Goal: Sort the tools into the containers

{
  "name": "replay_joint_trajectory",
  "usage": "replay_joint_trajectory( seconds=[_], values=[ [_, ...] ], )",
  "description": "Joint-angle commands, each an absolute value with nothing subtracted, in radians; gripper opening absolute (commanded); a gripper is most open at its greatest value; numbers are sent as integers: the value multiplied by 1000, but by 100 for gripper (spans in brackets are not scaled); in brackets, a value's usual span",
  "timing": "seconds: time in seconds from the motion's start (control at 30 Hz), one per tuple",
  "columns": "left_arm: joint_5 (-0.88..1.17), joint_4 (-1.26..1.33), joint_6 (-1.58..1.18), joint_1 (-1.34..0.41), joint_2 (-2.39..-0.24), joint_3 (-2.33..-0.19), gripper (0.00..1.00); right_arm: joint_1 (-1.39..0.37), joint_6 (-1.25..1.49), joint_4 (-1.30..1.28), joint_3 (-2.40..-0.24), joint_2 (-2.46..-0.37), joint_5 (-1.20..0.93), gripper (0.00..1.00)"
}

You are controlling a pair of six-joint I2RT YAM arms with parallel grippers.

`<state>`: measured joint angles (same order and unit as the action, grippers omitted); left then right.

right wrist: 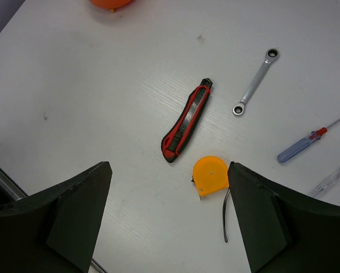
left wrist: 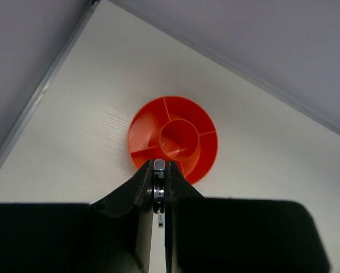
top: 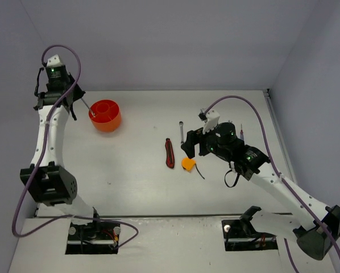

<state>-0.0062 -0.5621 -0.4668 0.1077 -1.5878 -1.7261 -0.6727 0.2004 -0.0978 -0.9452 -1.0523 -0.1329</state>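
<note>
The left gripper (left wrist: 159,165) is clamped tight on a thin silver wrench (left wrist: 158,190), of which only a sliver of bright metal shows between the fingers. The tub (left wrist: 173,139) sits just ahead of and below those fingertips, its dividers and central ring open to the wrist camera. From the overhead camera the wrench's free end appears to reach the near rim of the tub, though whether it touches cannot be told. The step in hand looks like the drop of this wrench into a compartment. The next move calls for carrying the fingertips a little further forward, so the wrench hangs over a wedge between the dividers and not over the rim or the central ring, and only then parting the jaws.

The right gripper (right wrist: 169,170) stands wide and holds nothing. The tape measure (right wrist: 210,175) lies on the table (right wrist: 102,85) just inside its right finger, with its black strap trailing back toward the wrist. The red-black handled tool (right wrist: 186,122) lies just ahead of the fingertips. A loose wrench (right wrist: 255,82) is further ahead and to the right, and the screwdriver (right wrist: 301,148) lies beyond the right finger. For this hand the likely next pick is the tape measure, which calls for a small shift rightward to centre the jaws before coming down
</note>
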Motion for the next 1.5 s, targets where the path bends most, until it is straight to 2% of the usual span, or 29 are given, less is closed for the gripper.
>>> replay_joint_trajectory(
  seconds=[0.0,0.2,0.57,1.27,1.37,1.47],
  values=[
    [-34,-473,-375,137,-1687,-1891,0,-666,223,-66,-936,-1011,-114,81],
    [63,-349,-137,144,-1793,-1940,0,-663,231,-76,-910,-983,-130,81],
    [203,-256,29,144,-1891,-1941,0,-660,272,-90,-897,-980,-139,81],
    [227,-388,-20,143,-2068,-2004,0,-659,325,-107,-866,-966,-125,81],
    [221,-411,-17,144,-2084,-2012,3,-660,328,-109,-862,-963,-123,81],
    [221,-411,-10,144,-2097,-2013,12,-658,327,-110,-859,-962,-115,81]
  ],
)
